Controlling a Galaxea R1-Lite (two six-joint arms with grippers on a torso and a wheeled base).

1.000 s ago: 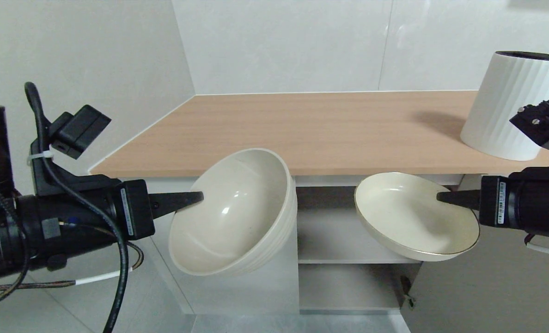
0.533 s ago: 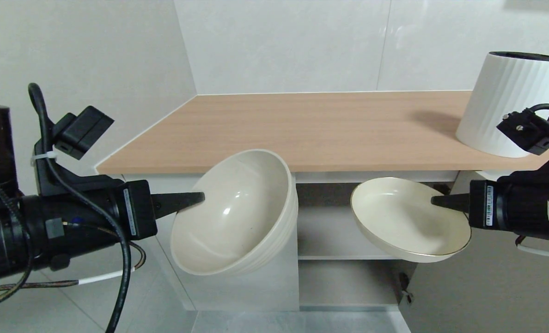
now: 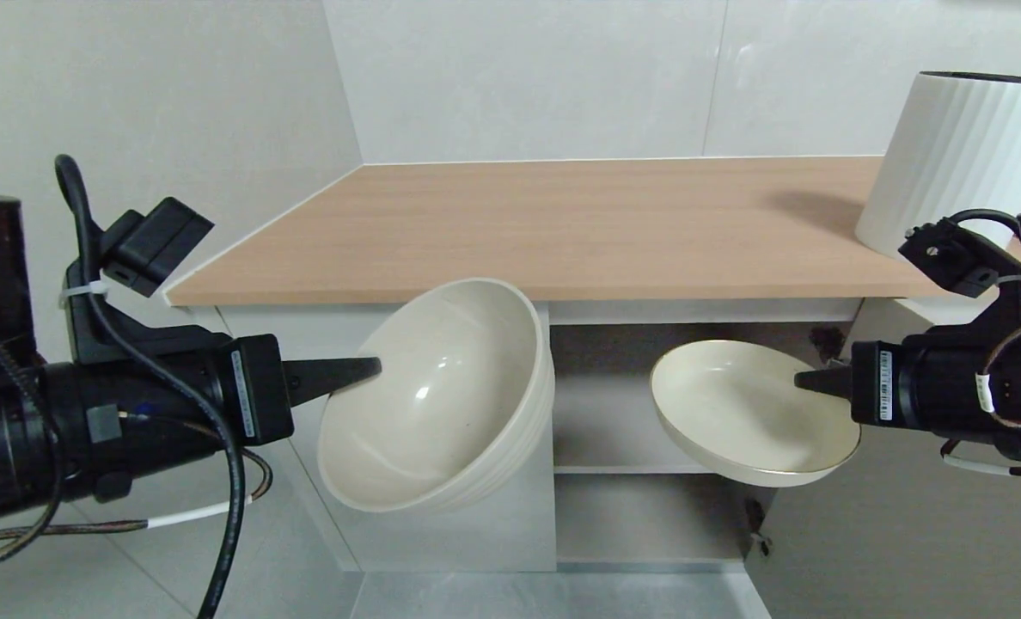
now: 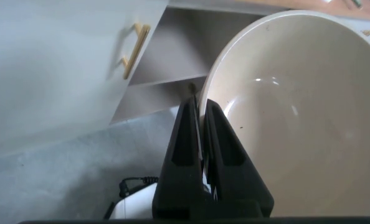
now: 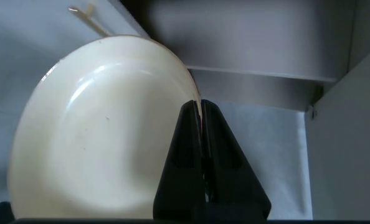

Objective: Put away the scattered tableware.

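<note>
Slippage was the main hazard I noted: the left gripper (image 3: 363, 371) was pinched on the rim of the deep bowl (image 3: 429, 404), held tilted in the air before the open cabinet (image 3: 614, 425), and the right gripper (image 3: 807, 379) was clamped likewise on the shallow plate's (image 3: 747, 413) rim, below the countertop (image 3: 562, 223). With each piece hanging from one thin edge grip, I judged a knock against the cabinet could twist it loose.
</note>
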